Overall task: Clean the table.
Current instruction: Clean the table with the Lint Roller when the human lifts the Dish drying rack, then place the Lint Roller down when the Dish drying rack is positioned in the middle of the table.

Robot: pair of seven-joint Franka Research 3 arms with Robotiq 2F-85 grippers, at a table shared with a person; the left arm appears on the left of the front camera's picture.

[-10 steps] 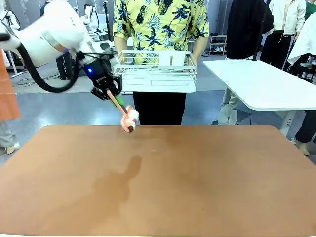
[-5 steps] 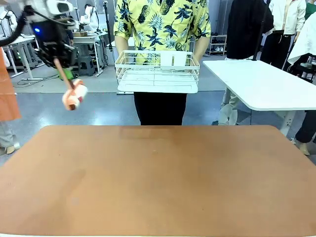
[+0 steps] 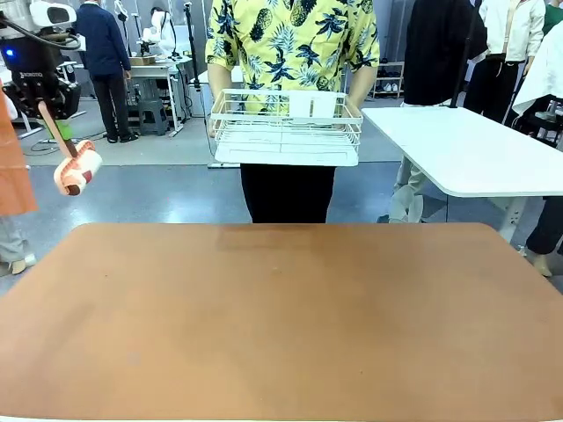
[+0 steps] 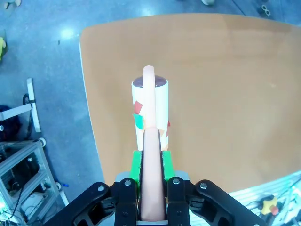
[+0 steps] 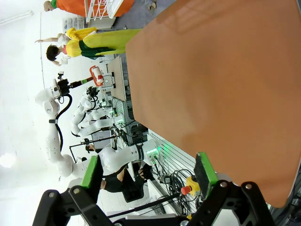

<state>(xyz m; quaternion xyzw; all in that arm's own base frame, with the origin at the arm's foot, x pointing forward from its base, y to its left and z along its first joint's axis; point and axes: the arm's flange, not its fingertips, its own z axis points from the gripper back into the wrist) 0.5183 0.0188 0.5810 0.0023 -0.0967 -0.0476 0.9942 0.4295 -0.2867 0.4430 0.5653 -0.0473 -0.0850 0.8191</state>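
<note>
The reddish-brown tabletop (image 3: 281,316) spans the lower half of the front view, its rounded far corners showing at left and right and its matte surface evenly lit. Off its far left corner, raised well above it and over the grey floor, hangs a lint roller (image 3: 77,167). The roller is tilted, with its white-and-pink head lowest and its peach handle (image 3: 54,132) slanting up into the left gripper (image 3: 44,110).

In the left wrist view the jaws are clamped on that handle, a green pad (image 4: 136,164) pressed against each side, and the roller head points away from the camera. It is seen against the curved edge of the tabletop, with blue-grey floor to the left. Small red and teal bits cling to the white sheet of the roll, probably scraps of paper, though they are too small to be sure.

The right gripper (image 5: 146,172) shows in its own wrist view with its jaws wide apart and nothing between the green pads. The tabletop lies beyond them, turned sideways in the picture.

At the far side of the tabletop stands a person (image 3: 290,35) in a yellow pineapple-print shirt, holding a white wire basket (image 3: 284,127) with both hands at waist height, well above the tabletop. To the right of the person, apart from the brown tabletop, stands a smaller white-topped table (image 3: 466,145).
</note>
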